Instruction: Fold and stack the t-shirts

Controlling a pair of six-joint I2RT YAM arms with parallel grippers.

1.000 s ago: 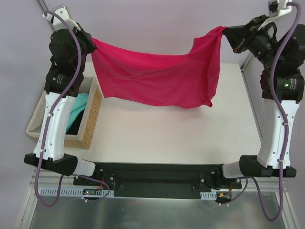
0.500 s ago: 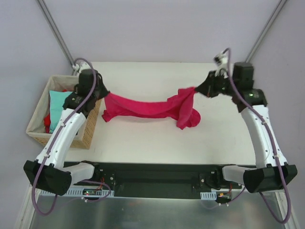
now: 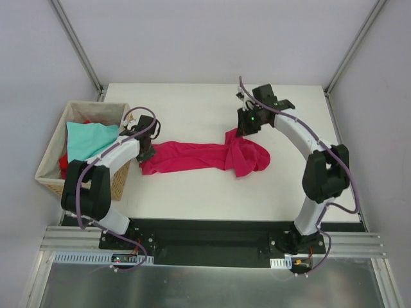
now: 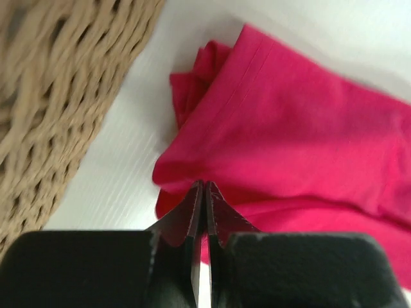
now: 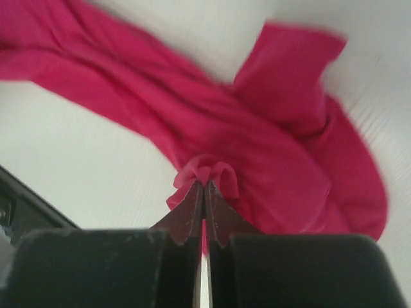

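The crimson-magenta t-shirt [image 3: 199,156] lies bunched in a long strip across the table, wider at its right end. My left gripper [image 3: 149,151] is low at its left end, shut on a fold of the cloth [image 4: 282,147], right beside the basket. My right gripper [image 3: 241,130] is low at its right end, shut on a pinched ruffle of the same shirt [image 5: 270,147]. A light teal t-shirt [image 3: 90,138] and a red one [image 3: 63,162] lie in the basket.
The woven wicker basket [image 3: 48,167] stands at the table's left edge; its wall [image 4: 58,96] fills the left of the left wrist view. The white table [image 3: 205,102] stretches behind and in front of the shirt. Frame posts rise at the back corners.
Both arms have come down from holding the shirt spread high in the air. The shirt has dropped and now rests on the table, with both grippers still pinching its ends.
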